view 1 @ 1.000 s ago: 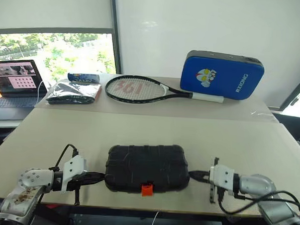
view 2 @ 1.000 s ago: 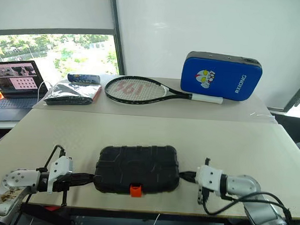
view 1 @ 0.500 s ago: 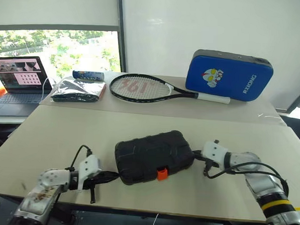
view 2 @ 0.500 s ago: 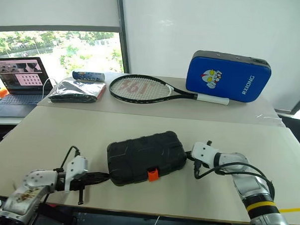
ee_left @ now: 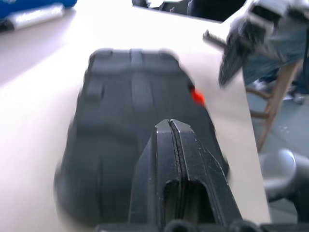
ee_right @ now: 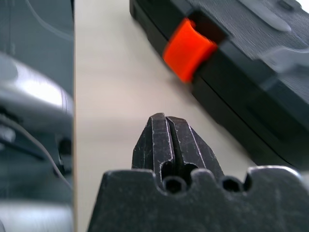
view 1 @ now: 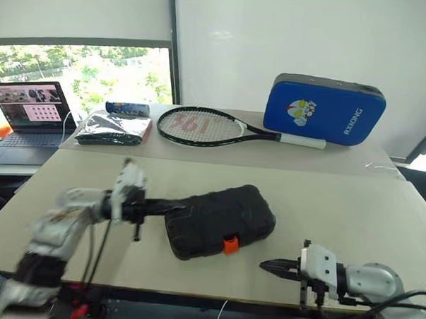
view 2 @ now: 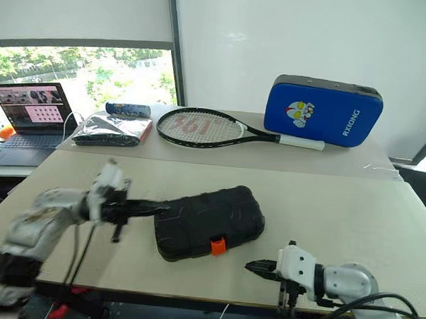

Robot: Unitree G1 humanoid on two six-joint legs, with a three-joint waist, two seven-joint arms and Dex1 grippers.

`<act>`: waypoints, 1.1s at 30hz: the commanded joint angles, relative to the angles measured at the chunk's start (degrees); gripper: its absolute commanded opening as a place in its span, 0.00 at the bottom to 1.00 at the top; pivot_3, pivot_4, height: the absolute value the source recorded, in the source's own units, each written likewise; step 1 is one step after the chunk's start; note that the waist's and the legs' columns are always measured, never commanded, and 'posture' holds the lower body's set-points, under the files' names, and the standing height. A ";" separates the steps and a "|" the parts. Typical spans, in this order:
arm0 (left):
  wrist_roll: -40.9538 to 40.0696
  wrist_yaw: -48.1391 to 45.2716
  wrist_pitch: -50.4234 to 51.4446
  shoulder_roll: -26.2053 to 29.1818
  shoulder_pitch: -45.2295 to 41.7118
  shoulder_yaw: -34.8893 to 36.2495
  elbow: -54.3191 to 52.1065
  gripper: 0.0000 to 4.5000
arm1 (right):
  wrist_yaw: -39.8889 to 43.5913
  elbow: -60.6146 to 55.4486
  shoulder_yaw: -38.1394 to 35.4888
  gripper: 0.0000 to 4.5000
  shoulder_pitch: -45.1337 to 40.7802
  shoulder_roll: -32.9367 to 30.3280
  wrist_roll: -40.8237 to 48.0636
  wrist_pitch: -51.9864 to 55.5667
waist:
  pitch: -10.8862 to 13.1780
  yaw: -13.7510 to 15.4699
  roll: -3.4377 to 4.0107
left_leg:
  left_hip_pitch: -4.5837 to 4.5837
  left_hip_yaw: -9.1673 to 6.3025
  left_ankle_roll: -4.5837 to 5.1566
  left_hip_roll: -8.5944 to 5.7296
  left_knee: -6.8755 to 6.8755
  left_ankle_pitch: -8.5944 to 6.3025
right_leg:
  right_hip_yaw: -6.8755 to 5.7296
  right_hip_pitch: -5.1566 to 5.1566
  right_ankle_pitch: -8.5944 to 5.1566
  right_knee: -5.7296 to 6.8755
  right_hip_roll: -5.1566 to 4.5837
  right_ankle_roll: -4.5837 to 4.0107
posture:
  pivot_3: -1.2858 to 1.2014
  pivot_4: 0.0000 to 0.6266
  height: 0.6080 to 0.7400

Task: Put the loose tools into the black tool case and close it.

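The black tool case (view 1: 221,218) lies closed and turned at an angle on the near table, its orange latch (view 1: 230,243) facing the front edge. My left gripper (view 1: 177,209) is shut and empty, its tip at the case's left end just over the lid (ee_left: 125,111); I cannot tell if it touches. My right gripper (view 1: 263,264) is shut and empty, low near the table's front edge, a little right of the latch (ee_right: 187,48) and apart from the case. The loose tools are out of view.
On the far table lie a tennis racket (view 1: 204,127), a blue padded case (view 1: 322,110) standing at the back right and a dark folded bag (view 1: 114,129); a laptop (view 1: 30,113) stands on a separate surface at the left. The near table's front edge (view 1: 193,294) runs just under my right gripper.
My left arm rose and swung right, bringing its gripper over the case's left end. My right gripper drew back from the case's right end toward the front edge. The case now lies angled.
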 commanded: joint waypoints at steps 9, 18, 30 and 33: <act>20.28 5.92 -10.60 -13.03 -15.78 -13.98 21.67 0.01 | -5.40 -0.63 7.84 0.00 -10.55 6.40 -5.93 7.71 | 0.02 -0.44 -0.03 | -0.13 -0.04 0.05 -0.02 -0.12 -0.03 | 0.05 -0.12 0.16 -0.09 0.06 -0.31 | 0.52 0.24 1.00; 23.48 3.58 -7.93 -12.44 -14.16 -16.52 20.23 0.01 | -5.46 1.29 10.67 0.00 -13.29 8.14 -7.94 7.98 | 0.01 -0.18 -0.02 | -0.07 -0.04 0.07 -0.04 -0.11 -0.04 | 0.05 -0.07 0.15 -0.09 0.04 -0.29 | 0.52 0.24 1.00; 25.73 4.97 0.32 -10.42 -11.40 -18.92 19.71 0.01 | -7.06 4.21 10.09 0.00 -16.13 10.08 -9.60 7.09 | -0.03 -0.98 -0.02 | 0.29 -0.05 0.06 -0.02 -0.11 -0.03 | 0.06 0.20 -0.03 0.02 0.06 0.02 | 0.52 0.24 1.00; 25.91 5.40 2.20 -10.58 -10.82 -19.40 19.59 0.01 | -8.44 5.42 9.45 0.00 -17.16 10.78 -10.48 7.12 | -0.03 -1.21 -0.03 | 0.63 -0.06 0.06 -0.01 -0.13 -0.03 | 0.05 0.56 -0.05 -0.03 0.06 0.04 | 0.52 0.24 1.00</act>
